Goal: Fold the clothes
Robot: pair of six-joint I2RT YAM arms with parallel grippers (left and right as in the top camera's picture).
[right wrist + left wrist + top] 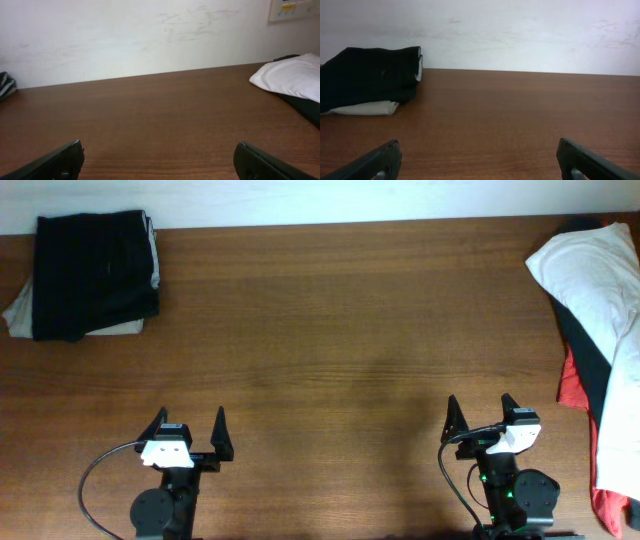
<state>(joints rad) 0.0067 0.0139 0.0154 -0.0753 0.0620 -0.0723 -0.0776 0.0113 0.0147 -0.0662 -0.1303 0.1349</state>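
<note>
A folded black garment (95,272) lies on top of a khaki-beige one (22,310) at the table's far left corner; the stack also shows in the left wrist view (370,75). A loose pile sits at the right edge: a white garment (600,275) over a black one (588,350) and a red one (572,385). The white garment shows in the right wrist view (290,77). My left gripper (188,423) is open and empty near the front edge. My right gripper (482,408) is open and empty, left of the pile.
The brown wooden table (330,330) spans the view, with a white wall behind it (520,35). Black cables loop beside both grippers' wrists at the front edge.
</note>
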